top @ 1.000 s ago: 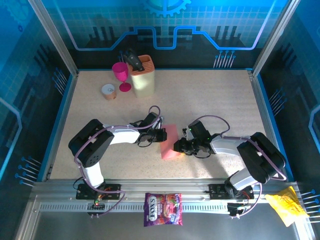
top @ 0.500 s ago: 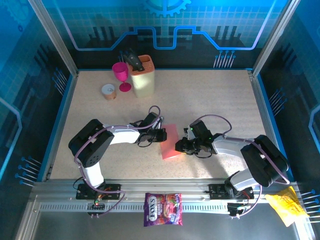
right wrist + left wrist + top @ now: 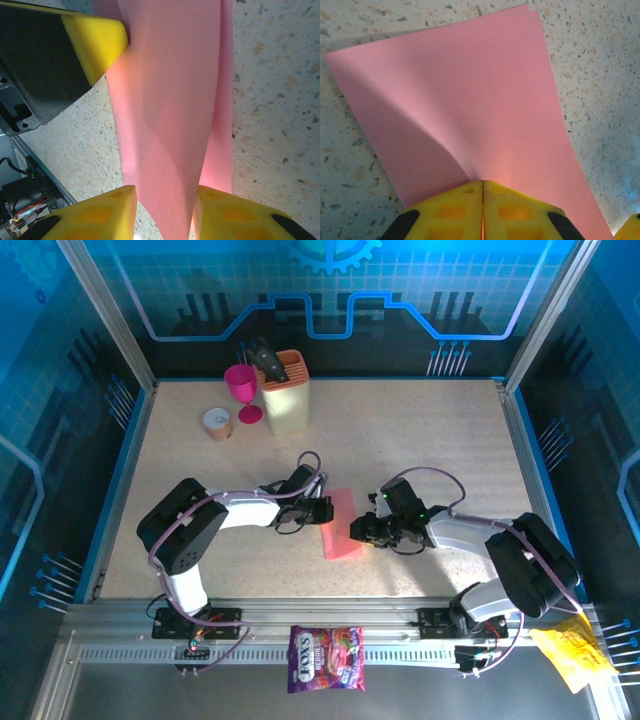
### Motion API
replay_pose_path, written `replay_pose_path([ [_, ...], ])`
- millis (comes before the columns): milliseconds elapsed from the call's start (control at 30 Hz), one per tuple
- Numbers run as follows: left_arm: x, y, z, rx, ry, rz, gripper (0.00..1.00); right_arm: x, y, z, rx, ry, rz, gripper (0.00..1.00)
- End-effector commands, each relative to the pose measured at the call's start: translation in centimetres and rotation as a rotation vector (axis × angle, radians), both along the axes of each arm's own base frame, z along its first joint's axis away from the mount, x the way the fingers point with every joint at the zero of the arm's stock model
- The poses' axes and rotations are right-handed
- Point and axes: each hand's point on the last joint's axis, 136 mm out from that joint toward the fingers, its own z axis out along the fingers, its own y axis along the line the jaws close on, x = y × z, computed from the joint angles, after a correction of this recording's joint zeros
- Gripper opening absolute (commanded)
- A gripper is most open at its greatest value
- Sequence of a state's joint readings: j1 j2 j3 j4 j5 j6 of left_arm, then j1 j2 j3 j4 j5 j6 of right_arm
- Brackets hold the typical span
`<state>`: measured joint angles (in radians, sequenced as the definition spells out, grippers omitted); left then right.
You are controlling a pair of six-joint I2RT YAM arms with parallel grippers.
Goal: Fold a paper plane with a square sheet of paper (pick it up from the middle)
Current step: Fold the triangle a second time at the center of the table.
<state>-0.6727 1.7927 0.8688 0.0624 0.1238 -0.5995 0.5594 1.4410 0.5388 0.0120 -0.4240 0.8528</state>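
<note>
From above, the tips of both claws are too small and dark to read. The pink sheet of paper [image 3: 340, 525] shows there as a narrow strip wedged between them. Up close, the left claw [image 3: 482, 187] is pressed fully together, its yellow fingers [image 3: 450, 205] meeting on the near edge of the sheet, which they hide. The paper humps up just ahead of them and then lies flat on the speckled worktop [image 3: 600, 75], its near right corner cut off by the picture's edge. The right claw [image 3: 165, 205] stands partly apart, straddling the sheet, which bows up through a gap far wider than the paper is thick. The lower end of that fold is lost between the fingers. The left claw touches the sheet's edge opposite the right claw. Compared with a second ago, the sheet sits in much the same spot between the claws, while the right arm [image 3: 530, 550] has swung its elbow a little outward.
</note>
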Motion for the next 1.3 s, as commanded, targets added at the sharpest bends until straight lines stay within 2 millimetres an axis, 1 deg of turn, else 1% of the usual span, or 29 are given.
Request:
replay_pose_path([
  [0, -0.5, 0.4, -1.2, 0.047, 0.023, -0.019, 0.10, 0.8, 0.2, -0.1, 0.017, 0.013, -0.007, 0.35],
  [167, -0.5, 0.3, -1.2, 0.045, 0.025, -0.020, 0.10, 1.3, 0.6, -0.5, 0.033, 0.018, -0.014, 0.34],
  [333, -0.5, 0.3, -1.1, 0.042, 0.022, -0.022, 0.10, 2.1, 0.6, -0.2, 0.038, 0.008, -0.019, 0.34],
  [433, -0.5, 0.4, -1.2, 0.044, 0.023, -0.022, 0.10, 2.5, 0.5, -0.3, 0.033, 0.010, -0.020, 0.34],
  [667, -0.6, 0.5, -1.2, 0.046, 0.022, -0.021, 0.10, 4.0, 0.7, -0.6, 0.059, 0.019, -0.026, 0.32],
  [767, -0.6, 0.3, -0.8, 0.038, 0.012, -0.027, 0.10, 4.3, 1.0, -0.9, 0.065, 0.029, -0.022, 0.29],
  [867, -0.3, 0.2, 0.2, 0.026, -0.019, -0.037, 0.11, 4.3, 1.2, -1.2, 0.074, 0.039, -0.025, 0.22],
  [967, 0.0, 0.0, 2.3, -0.003, -0.067, -0.044, 0.19, 4.2, 1.1, -1.6, 0.073, 0.047, -0.034, 0.15],
  [1100, -0.4, 0.3, 4.7, -0.034, -0.119, -0.050, 0.40, 4.0, 1.0, -2.0, 0.073, 0.053, -0.043, 0.14],
  [1200, -1.6, 0.6, 5.5, -0.037, -0.140, -0.062, 0.48, 4.1, 1.0, -2.2, 0.075, 0.058, -0.050, 0.14],
  [1267, -3.1, 0.4, 5.7, -0.020, -0.162, -0.095, 0.53, 4.1, 1.0, -2.3, 0.078, 0.060, -0.054, 0.14],
])
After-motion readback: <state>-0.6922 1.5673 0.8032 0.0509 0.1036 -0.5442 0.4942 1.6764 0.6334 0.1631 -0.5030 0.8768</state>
